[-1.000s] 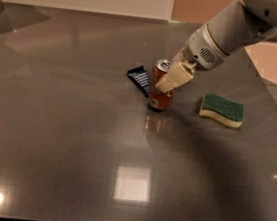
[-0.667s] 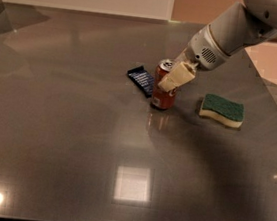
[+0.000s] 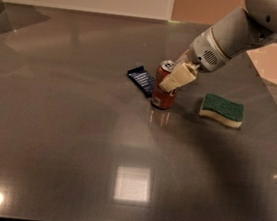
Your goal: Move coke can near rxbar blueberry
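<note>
The coke can (image 3: 161, 97) is a small red can with a silver top. It stands upright on the grey table (image 3: 74, 140) right of centre. The rxbar blueberry (image 3: 141, 79), a flat dark blue wrapper, lies just left of the can, almost touching it. My gripper (image 3: 168, 83) reaches down from the upper right and is opening at the can. One beige finger (image 3: 178, 77) lies across the can's upper right side; the other is hidden behind the can.
A green-and-yellow sponge (image 3: 222, 110) lies on the table to the right of the can, under my arm (image 3: 228, 38). The table's right edge runs diagonally behind the sponge.
</note>
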### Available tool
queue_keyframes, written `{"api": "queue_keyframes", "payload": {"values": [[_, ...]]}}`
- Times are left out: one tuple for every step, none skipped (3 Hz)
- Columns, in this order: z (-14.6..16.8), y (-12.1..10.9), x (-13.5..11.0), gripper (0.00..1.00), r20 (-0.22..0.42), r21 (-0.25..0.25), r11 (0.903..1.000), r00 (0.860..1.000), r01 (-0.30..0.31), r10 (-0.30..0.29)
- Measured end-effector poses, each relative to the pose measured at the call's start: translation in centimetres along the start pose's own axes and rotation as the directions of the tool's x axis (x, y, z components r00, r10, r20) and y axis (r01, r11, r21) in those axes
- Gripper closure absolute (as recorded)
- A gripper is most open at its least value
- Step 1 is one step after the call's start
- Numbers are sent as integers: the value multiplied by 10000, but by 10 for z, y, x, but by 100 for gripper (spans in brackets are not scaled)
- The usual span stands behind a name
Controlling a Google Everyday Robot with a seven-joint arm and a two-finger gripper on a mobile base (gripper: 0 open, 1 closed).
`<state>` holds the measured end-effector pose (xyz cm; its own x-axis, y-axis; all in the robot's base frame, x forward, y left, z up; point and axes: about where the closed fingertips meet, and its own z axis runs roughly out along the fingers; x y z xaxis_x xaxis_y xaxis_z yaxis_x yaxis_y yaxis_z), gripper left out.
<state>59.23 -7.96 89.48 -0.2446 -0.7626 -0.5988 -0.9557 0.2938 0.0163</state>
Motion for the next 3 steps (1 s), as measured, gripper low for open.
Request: {"api": "queue_keyframes", "payload": {"values": [[2,1,-1,10,-16,-31,10000,10000,13,-13],[4,1,-1,0,-19,-57,10000,10000,23,-23],[4,1,-1,0,-19,-58,10000,10000,24,-24]]}}
